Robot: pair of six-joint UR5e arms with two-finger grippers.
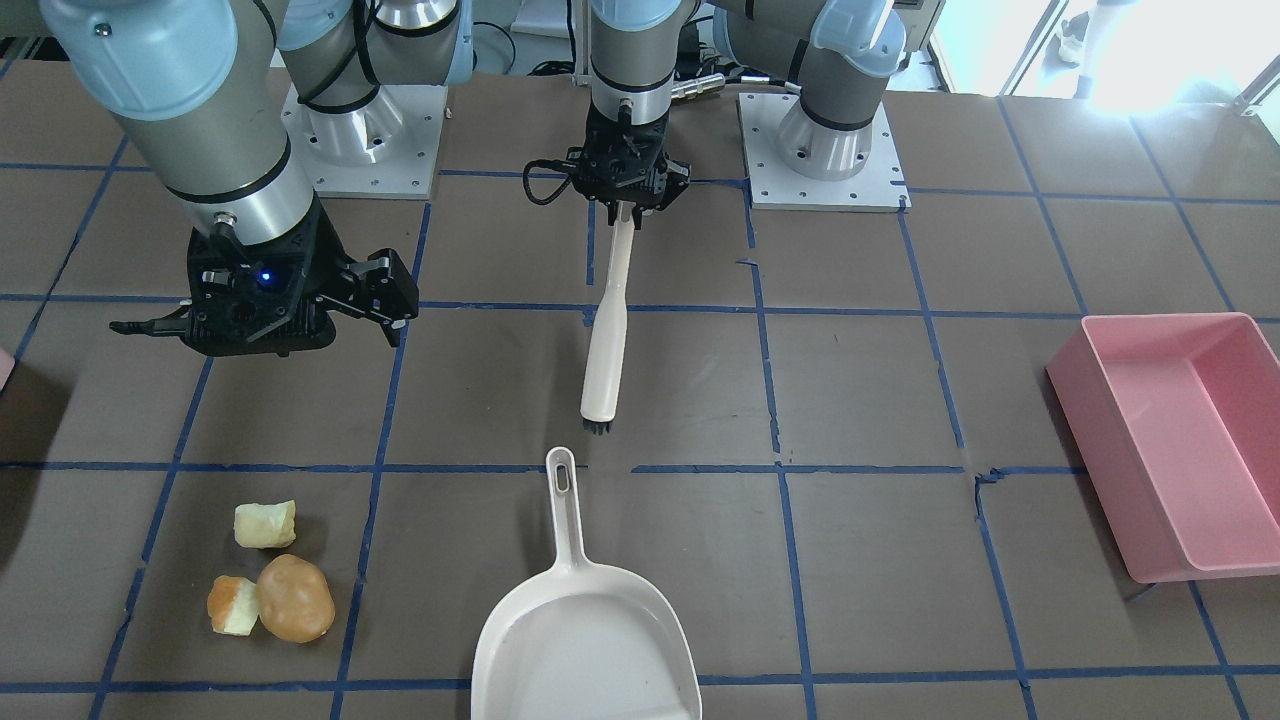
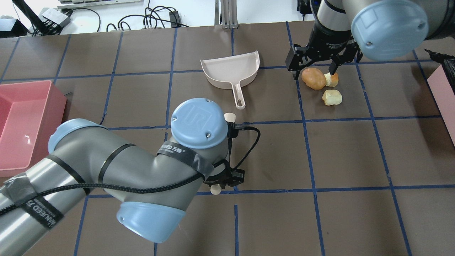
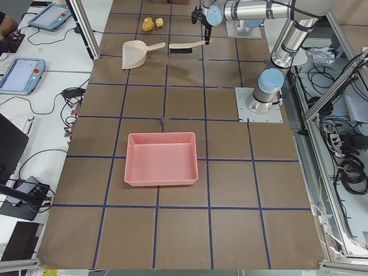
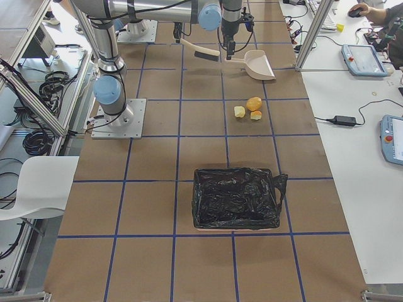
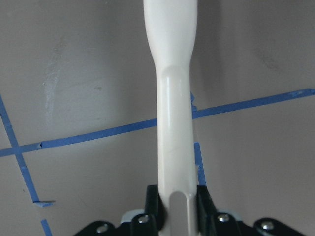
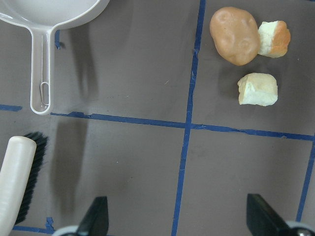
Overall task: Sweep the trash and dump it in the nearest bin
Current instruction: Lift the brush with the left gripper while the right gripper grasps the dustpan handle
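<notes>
My left claw (image 1: 628, 205) is clamped on the handle of the white hand brush (image 1: 605, 350) at upper centre of the front view. My right claw (image 1: 260, 322) hangs spread wide and empty at upper left, and the trash (image 1: 295, 597) lies on the counter at lower left. I judge sweeping not yet begun: my right claw first needs the dustpan (image 1: 585, 640) handle at bottom centre, then the pieces go to the pink bin (image 2: 444, 96) at the overhead view's right edge. Only the lettering on my left arm's dark bands reads clearly.
</notes>
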